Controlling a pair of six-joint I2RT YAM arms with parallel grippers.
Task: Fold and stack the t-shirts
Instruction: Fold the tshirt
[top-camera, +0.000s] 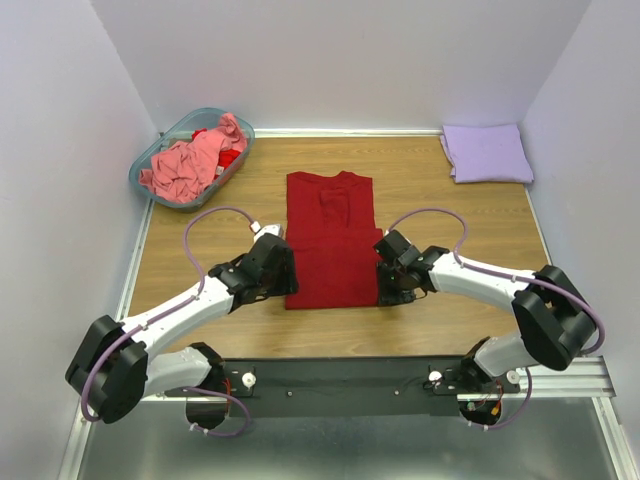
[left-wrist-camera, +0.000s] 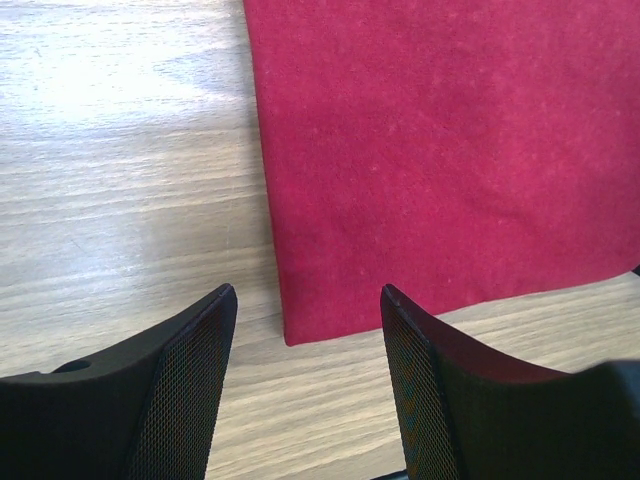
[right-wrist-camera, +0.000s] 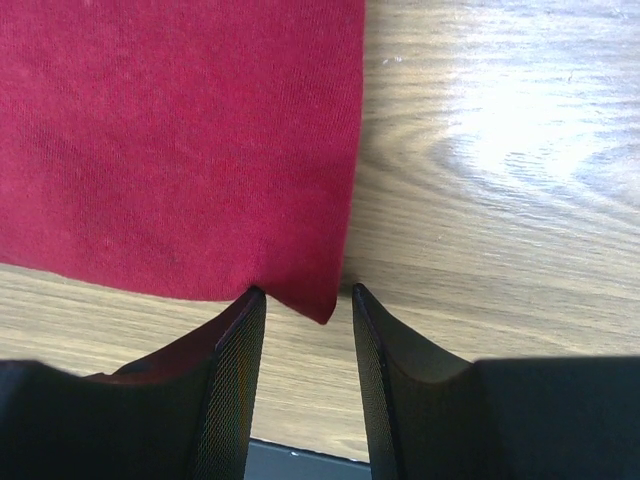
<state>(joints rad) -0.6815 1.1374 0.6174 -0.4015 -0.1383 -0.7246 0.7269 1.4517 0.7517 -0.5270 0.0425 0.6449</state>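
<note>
**Three shirts, two arms, one basket: both grippers at the red shirt's near corners**

You have one light wooden table (top-camera: 450, 220) under everything, walled in white on three sides. Your two white arms reach inward across it, the left arm (top-camera: 170, 320) and the right arm (top-camera: 490, 280), each bent toward the middle.

Between them lies one dark red cloth t-shirt (top-camera: 330, 240), flat on the wood at the table's centre. Its sides are folded in so that it forms a long rectangle, with the collar at the far end and the hem toward you.

You can count three t-shirts in all. At the far left corner stands one translucent teal plastic basket (top-camera: 163, 135). It holds one crumpled salmon-pink t-shirt (top-camera: 190, 160) and a patch of brighter red cloth (top-camera: 228, 158) that you cannot identify. At the far right corner sits one lavender t-shirt (top-camera: 487, 152), folded into a neat square, well apart from the red one.

Your left gripper (left-wrist-camera: 308, 290) is low over the table with its two black fingers spread wide. The red shirt's near left corner lies just ahead of the gap, untouched.

Your right gripper (right-wrist-camera: 307, 290) has its two fingers apart but closer together. The near right corner points into the gap between them, and one fingertip (right-wrist-camera: 250, 305) meets the hem. Nothing is pinched.
</note>
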